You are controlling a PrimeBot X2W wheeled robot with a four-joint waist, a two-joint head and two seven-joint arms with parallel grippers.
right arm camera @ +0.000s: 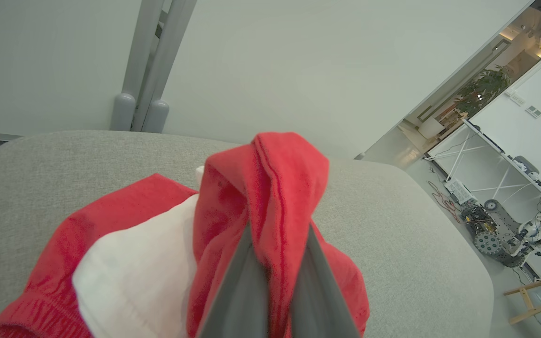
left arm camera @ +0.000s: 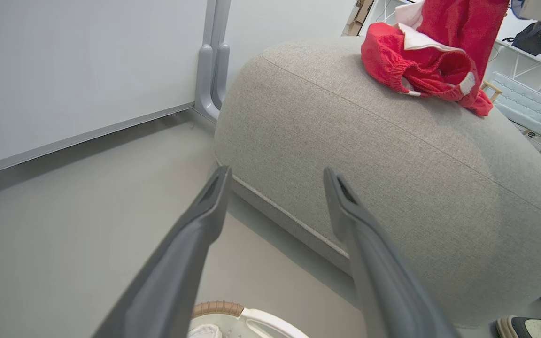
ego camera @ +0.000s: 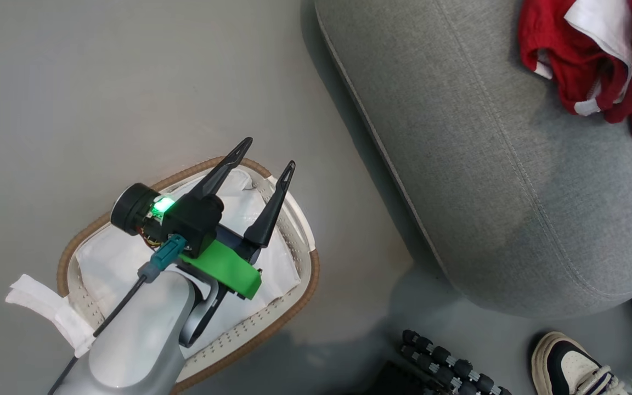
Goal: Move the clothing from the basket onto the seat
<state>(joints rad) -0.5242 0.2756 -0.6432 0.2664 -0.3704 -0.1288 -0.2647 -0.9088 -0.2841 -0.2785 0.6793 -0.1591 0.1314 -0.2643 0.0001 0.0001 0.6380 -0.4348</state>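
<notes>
The white basket point(ego camera: 302, 296) with a brown woven rim stands on the floor at the lower left, and its white liner point(ego camera: 113, 258) lies bare inside. My left gripper point(ego camera: 269, 153) hovers over the basket's far end, open, with nothing between its fingers point(left arm camera: 204, 220). The big grey seat point(ego camera: 486, 181) lies to the right. Red clothing point(ego camera: 579, 66) with white trim is heaped on the seat's far right. My right gripper point(right arm camera: 277, 234) is shut on a raised fold of that red clothing point(right arm camera: 275, 173), with the fabric draped over its fingertips.
A person's dark and white shoes point(ego camera: 568, 367) stand on the floor by the seat's near corner, beside a black ribbed part point(ego camera: 447, 367). A white partition with a grey post foot point(left arm camera: 209, 70) runs behind the seat. Grey floor lies left of the seat.
</notes>
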